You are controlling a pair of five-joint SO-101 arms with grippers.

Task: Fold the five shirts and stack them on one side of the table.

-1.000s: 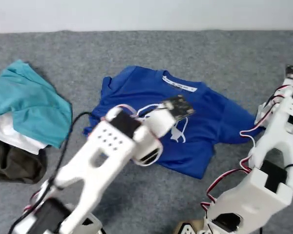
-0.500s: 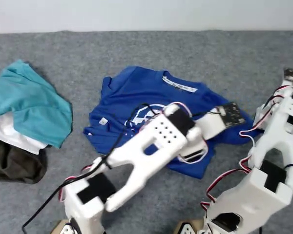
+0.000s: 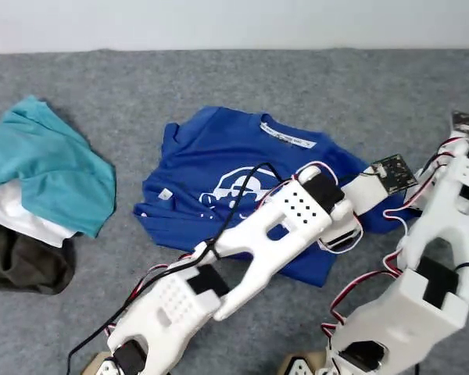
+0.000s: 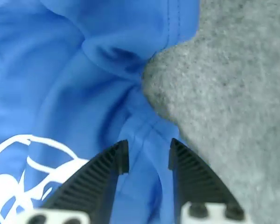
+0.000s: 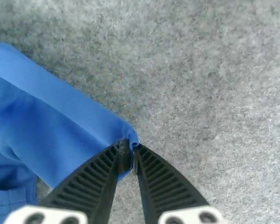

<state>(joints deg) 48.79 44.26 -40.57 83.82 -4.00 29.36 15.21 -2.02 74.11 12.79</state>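
Note:
A blue shirt (image 3: pixel 242 180) with a white print lies face up in the middle of the grey table. My left arm (image 3: pixel 297 215) stretches across it to its right side. There my left gripper (image 4: pixel 147 156) hangs open just above the blue fabric (image 4: pixel 74 93), where the sleeve meets the body beside bare carpet. My right arm (image 3: pixel 449 203) stands at the table's right edge. My right gripper (image 5: pixel 129 148) is shut on the hem of the blue shirt's sleeve (image 5: pixel 60 121), low over the carpet.
A loose pile lies at the left edge: a teal shirt (image 3: pixel 51 160) on top, a white one (image 3: pixel 19 215) under it and a dark olive one (image 3: pixel 23 262) below. Grey carpet (image 3: pixel 336 86) covers the table, with free room at the back and right.
My left arm has swung to the right, from over the shirt's printed middle to its right side. The right arm and the shirt have stayed put.

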